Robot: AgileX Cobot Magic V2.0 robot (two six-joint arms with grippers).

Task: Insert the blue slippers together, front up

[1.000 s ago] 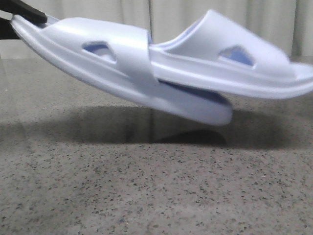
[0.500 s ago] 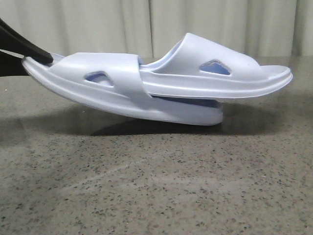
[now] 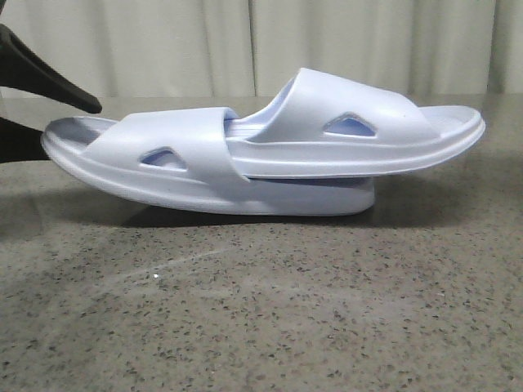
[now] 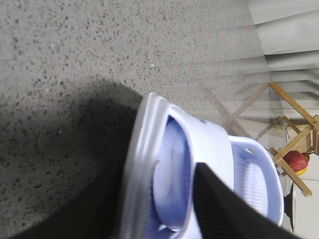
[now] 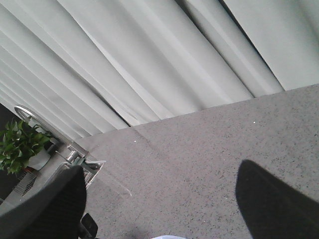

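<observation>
Resting on the speckled table (image 3: pixel 270 310), the blue slippers (image 3: pixel 261 155) lay nested together in the front view: the right-hand slipper (image 3: pixel 359 131) had one end pushed under the strap of the left-hand slipper (image 3: pixel 147 159), its sole lying on the other's footbed and its free end reaching out to the right. Both straps faced up, each showing a triangular cut-out. The lower slipper touched the table along its right part, while its left end curved slightly clear of the surface.

At the left edge, the left gripper (image 3: pixel 23 110) had its dark fingers (image 3: pixel 49 82) spread, one above and one below the left end of the lower slipper, not pinching it. The left wrist view showed the same: fingers parted on either side of that slipper's rim.

From the right wrist view, the right gripper (image 5: pixel 164 199) was released too, its fingers wide apart over bare table, with pale curtains (image 5: pixel 149 59) and a potted plant (image 5: pixel 20 144) beyond.
</observation>
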